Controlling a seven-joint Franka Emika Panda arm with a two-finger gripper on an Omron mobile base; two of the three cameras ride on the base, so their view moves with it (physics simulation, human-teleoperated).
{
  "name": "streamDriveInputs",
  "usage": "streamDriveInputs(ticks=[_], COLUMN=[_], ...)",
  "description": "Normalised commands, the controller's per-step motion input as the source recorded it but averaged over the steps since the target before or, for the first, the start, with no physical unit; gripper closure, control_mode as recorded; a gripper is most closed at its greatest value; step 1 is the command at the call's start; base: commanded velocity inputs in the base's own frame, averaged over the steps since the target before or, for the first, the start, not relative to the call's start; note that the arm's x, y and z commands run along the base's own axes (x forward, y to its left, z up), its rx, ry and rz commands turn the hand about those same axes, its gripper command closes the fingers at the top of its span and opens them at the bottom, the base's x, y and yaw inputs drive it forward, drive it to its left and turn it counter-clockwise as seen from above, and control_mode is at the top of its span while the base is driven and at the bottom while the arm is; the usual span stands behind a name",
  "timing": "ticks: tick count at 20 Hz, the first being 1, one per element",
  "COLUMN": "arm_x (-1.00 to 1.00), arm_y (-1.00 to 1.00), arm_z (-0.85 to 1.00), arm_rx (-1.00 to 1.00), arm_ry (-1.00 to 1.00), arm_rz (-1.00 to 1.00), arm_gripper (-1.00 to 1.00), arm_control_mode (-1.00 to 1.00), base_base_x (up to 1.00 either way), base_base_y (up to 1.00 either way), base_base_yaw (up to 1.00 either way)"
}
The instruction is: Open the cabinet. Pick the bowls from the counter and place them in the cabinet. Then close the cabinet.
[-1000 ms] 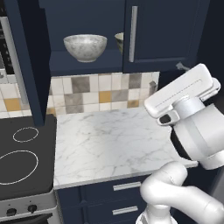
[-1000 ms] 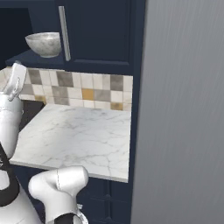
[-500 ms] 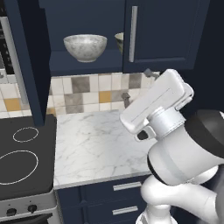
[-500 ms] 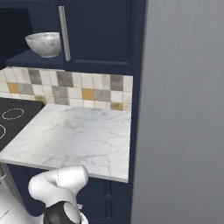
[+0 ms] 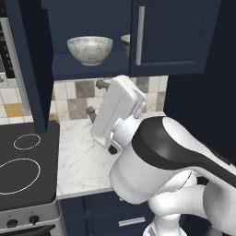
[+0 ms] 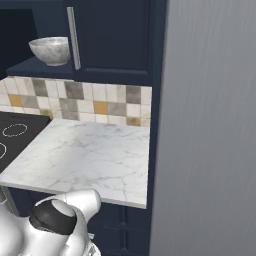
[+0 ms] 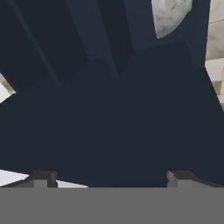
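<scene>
The dark navy two-door wall cabinet (image 5: 152, 41) stands with its left door (image 5: 27, 64) swung out toward the camera and its right door, with the long silver bar handle (image 5: 140, 36), shut. Below it, the white marble table with grey veining (image 6: 90, 155) carries no bowl in either base view. The white-grey marbled bowl (image 5: 90, 50) sits upright on the cabinet shelf, and just behind the closed door's edge the rim of the plain beige-grey bowl (image 5: 125, 44) shows beside it, so both appear to be stowed.

Over the last second the white arm has swung from the right side of the left base view across to the centre, and its hand now points up and left toward the open door. The gripper (image 5: 93, 97) hangs above the table, just below the shelf, with its dark fingers spread wide and nothing between them. In the hand view the navy cabinet front looms close, with the marbled bowl at the upper edge.

This swing suggests the placing is done and the closing step has begun; the open left door is most likely what the gripper is heading for.
</scene>
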Motion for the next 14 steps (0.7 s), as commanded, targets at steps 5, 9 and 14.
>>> streamDriveInputs(ticks=[5, 9, 14], arm_x=[-0.1, -0.18, -0.55], arm_y=[1.0, 0.89, 0.54], arm_z=[0.0, 0.0, 0.0], arm_rx=[-0.24, -0.22, -0.21], arm_ry=[-0.09, -0.09, -0.09], arm_rz=[-0.2, -0.29, -0.39], arm_gripper=[-1.0, -1.0, -1.0], arm_control_mode=[-1.0, -1.0, -1.0], base_base_x=[0.0, 0.0, 0.0], base_base_y=[0.0, 0.0, 0.0], base_base_yaw=[0.0, 0.0, 0.0])
